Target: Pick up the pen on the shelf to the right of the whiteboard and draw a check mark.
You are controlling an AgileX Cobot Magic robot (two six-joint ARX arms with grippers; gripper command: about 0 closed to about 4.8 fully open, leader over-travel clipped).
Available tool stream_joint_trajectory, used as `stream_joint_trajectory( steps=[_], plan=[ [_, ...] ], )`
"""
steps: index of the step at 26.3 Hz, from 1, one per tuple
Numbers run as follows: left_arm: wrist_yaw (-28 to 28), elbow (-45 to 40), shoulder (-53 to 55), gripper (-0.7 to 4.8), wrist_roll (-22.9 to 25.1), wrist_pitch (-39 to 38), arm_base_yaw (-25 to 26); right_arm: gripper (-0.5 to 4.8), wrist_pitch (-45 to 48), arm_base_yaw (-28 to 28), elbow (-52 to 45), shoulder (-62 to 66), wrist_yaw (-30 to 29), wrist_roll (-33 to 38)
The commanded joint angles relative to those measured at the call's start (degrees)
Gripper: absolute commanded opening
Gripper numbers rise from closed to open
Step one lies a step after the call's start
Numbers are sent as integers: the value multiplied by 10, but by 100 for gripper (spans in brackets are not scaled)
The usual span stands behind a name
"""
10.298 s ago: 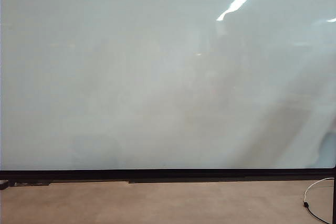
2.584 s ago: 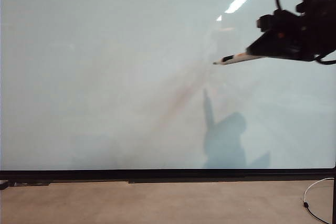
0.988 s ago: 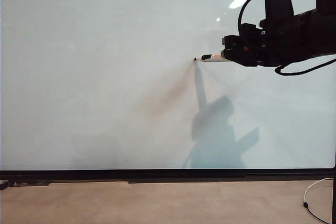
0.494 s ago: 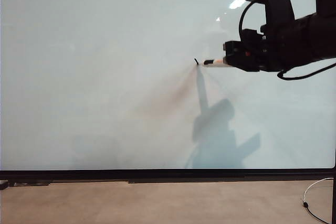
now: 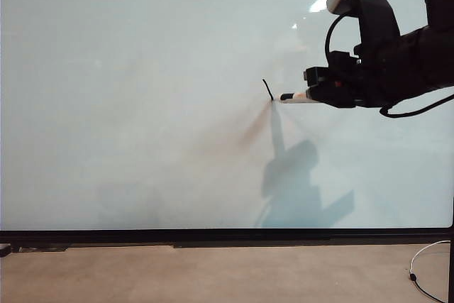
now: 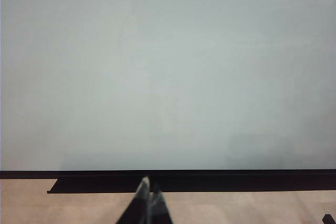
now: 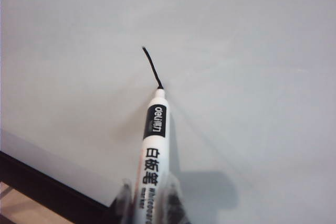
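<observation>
While gripping the pen (image 5: 294, 96) (image 7: 153, 145), the right gripper (image 5: 312, 94) is holding it level at upper right, long axis horizontal, tip pointing left and touching the whiteboard (image 5: 142, 104) at the short check mark (image 5: 267, 89) stroke's lower end. Left gripper (image 6: 148, 203) is resting closed near the board's bottom edge.

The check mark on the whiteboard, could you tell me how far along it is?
Done: the right end effector holds the pen. In hand: the tip touches the whiteboard at the end of a short steep stroke. Left: the longer stroke. The left end effector sits idle, shut.
</observation>
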Motion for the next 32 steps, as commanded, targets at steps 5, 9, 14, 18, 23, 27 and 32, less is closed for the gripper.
stream_joint_trajectory(
  steps=[5, 9, 14, 18, 23, 27, 32],
  plan=[
    [0, 2, 0, -5, 3, 7, 0, -9, -12, -2, -3, -1, 28, -1],
    [0, 2, 0, -4, 3, 7, 0, -9, -13, -2, -3, -1, 30, -1],
    [0, 2, 0, -5, 3, 7, 0, -9, -7, -2, -3, -1, 33, -2],
    [0, 2, 0, -4, 3, 7, 0, -9, -6, -2, -3, -2, 41, -3],
    [0, 2, 0, -4, 3, 7, 0, -9, -3, -3, -3, -12, 47, -14],
    [0, 2, 0, -4, 3, 7, 0, -9, -5, -5, -3, -16, 56, -19],
    [0, 2, 0, -4, 3, 7, 0, -9, -3, -10, -3, -21, 55, -24]
  ],
)
